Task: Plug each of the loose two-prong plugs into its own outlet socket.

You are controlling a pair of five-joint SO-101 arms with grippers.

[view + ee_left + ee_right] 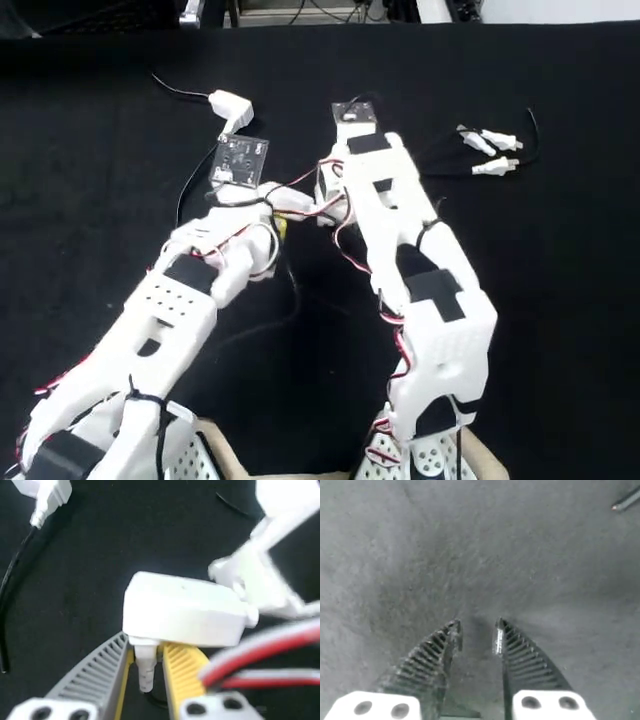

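Note:
My left gripper [146, 647] is shut on the narrow neck of a blocky white outlet socket, held between a grey and a yellow finger. In the high view this socket [292, 200] sits mid-table, right beside the other arm's white body. My right gripper [476, 630] stands open a little way above the black cloth, with nothing between its black fingers. Loose white two-prong plugs [493, 152] on black cables lie at the far right. Another white outlet socket on a black cable lies at the back left, also in the left wrist view [47, 495].
A black cloth [560, 300] covers the whole table. The two arms nearly touch at the middle, with red and white wires [300, 180] looping between them. A thin black cable [185, 195] trails along the left side. Bare cloth lies to the right front.

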